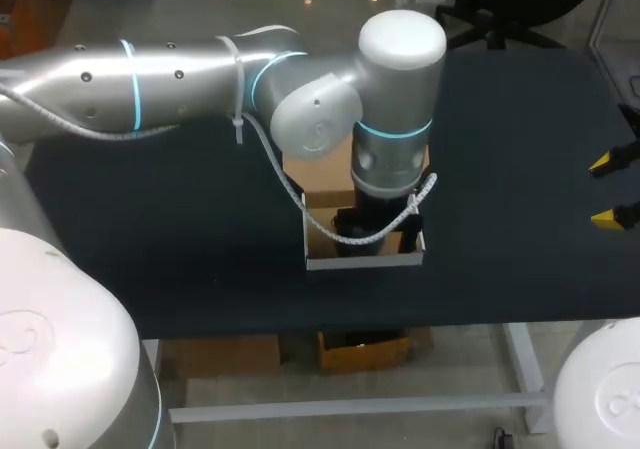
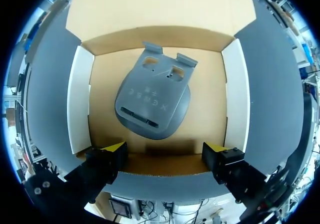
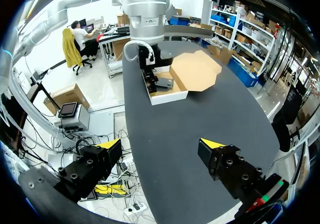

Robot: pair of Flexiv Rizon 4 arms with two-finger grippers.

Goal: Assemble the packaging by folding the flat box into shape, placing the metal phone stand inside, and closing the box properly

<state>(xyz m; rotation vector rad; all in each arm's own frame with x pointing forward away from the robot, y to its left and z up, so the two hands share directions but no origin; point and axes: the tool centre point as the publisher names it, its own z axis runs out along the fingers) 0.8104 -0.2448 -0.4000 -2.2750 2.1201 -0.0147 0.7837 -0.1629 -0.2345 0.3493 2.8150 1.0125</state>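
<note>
The grey metal phone stand point(image 2: 152, 104), rounded with two hooks, lies flat inside the open box point(image 2: 80, 99). Over the box, the left gripper point(image 2: 164, 148) hangs released, the stand ahead of its fingers and untouched. The right gripper point(image 3: 160, 144) sits well away from the box, spread and empty.

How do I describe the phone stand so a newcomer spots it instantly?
Start at the dark table; near its front edge, under the left arm, sits an open box with white walls and a brown floor. The phone stand lies flat on that floor: a grey rounded plate with two tabs at one end, the only thing in the box.
</note>
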